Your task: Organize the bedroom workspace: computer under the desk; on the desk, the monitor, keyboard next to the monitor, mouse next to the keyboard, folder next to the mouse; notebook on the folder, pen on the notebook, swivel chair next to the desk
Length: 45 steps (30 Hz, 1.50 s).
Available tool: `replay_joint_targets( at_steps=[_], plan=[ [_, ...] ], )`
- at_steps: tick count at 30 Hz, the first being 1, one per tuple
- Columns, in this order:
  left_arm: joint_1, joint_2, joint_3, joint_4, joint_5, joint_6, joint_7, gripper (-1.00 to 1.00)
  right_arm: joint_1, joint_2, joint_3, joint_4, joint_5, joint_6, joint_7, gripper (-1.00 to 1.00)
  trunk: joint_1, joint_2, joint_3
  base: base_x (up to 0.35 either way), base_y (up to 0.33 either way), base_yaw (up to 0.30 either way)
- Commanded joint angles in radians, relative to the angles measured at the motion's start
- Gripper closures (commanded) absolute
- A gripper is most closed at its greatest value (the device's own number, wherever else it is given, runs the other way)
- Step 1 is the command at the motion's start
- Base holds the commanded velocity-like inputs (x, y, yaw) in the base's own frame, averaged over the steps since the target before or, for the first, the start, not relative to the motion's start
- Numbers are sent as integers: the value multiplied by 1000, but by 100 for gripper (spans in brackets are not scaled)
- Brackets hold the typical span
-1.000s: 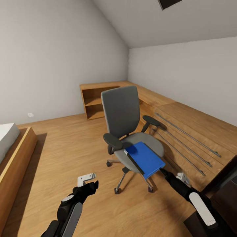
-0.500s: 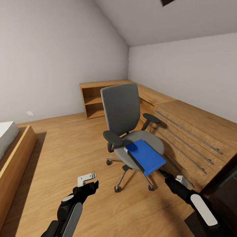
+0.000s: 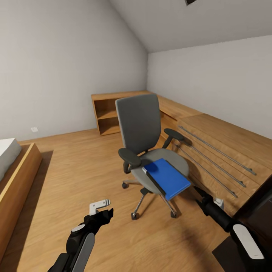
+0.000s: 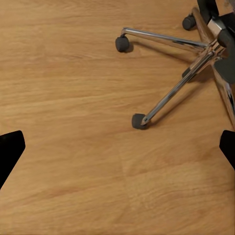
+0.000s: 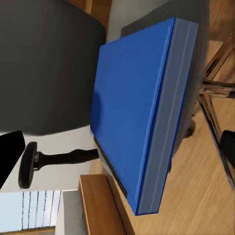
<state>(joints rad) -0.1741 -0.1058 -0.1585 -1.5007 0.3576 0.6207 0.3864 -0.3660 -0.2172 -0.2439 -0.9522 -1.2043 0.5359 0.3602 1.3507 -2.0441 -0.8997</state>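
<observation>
The swivel chair [image 3: 145, 141] stands mid-frame in the head view on the light plank floor [image 3: 75, 170] of the bedroom, its grey back upright and its chrome star base [image 4: 181, 73] spread on the boards. The blue folder [image 3: 167, 178] lies flat on the grey seat, just right of centre, its near corner jutting past the seat's front edge. In the right wrist view the folder [image 5: 137, 112] is close ahead, with the dark backrest beside it.

The right gripper [image 3: 199, 193] sits at the lower right of the head view, just beside the folder's overhanging corner and not touching it; its fingers [image 5: 10, 156] stand wide apart at the two edges of the wrist picture, holding nothing. The left gripper [image 3: 101, 207] hangs at the lower left, over bare floor and well apart from the chair; its fingers [image 4: 10, 152] are likewise spread, empty.

A light wooden chest [image 3: 223, 151] with long metal bar handles runs along the right wall, an open wooden shelf [image 3: 107, 115] stands in the far corner, and a bed [image 3: 11, 166] edges in at the left.
</observation>
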Motion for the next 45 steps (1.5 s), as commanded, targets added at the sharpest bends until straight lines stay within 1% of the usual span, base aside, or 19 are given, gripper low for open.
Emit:
replay_joint_targets(
  at_steps=[1, 5, 7, 12, 15, 23, 29, 32, 39, 45],
  plan=[
    [-1, 0, -1, -1, 11, 2, 9, -100, -1, 0, -5, 1, -5, 7, 1, -100, 4, -8, -4, 0, 0, 0],
    [-1, 0, -1, -1, 11, 2, 9, -100, -1, 0, -8, 1, -8, 7, 3, -100, 19, -36, -17, 0, 0, 0],
    [-1, 0, -1, -1, 11, 2, 9, -100, -1, -1, -8, 1, -17, 7, 3, -100, 27, -50, -23, 0, 0, 0],
    [-1, 0, -1, -1, 11, 2, 9, -100, -1, -1, -8, 1, -26, 7, 3, -100, 46, -85, -39, 0, 0, 0],
    [-1, 0, -1, -1, 11, 2, 9, -100, -1, -1, -7, 1, -28, 7, 3, -100, 46, -85, -39, 0, 0, 0],
    [-1, -2, -3, -1, 10, 2, 9, -100, -1, 1, -3, 1, -28, 7, 3, -100, 77, -141, -64, 0, 0, 0],
    [-1, 0, -3, 7, 11, 3, 7, -100, 0, 1, -3, 1, -28, 7, 3, -100, 77, -141, -64, 0, 0, 0],
    [-1, 1, -3, 28, 11, 1, 4, -100, -1, 1, -3, 1, -28, 7, 2, -100, 77, -141, -64, 12, 0, 0],
    [-1, 3, -1, 47, 11, 1, 2, -100, -1, 2, -1, 6, -26, 7, 2, -100, 77, -141, -64, 138, 0, 0],
    [-1, 3, -1, 48, 11, 1, 3, -100, -1, 14, 6, 19, -24, 6, 2, -100, 77, -141, -64, 110, 72, 0]
  ],
)
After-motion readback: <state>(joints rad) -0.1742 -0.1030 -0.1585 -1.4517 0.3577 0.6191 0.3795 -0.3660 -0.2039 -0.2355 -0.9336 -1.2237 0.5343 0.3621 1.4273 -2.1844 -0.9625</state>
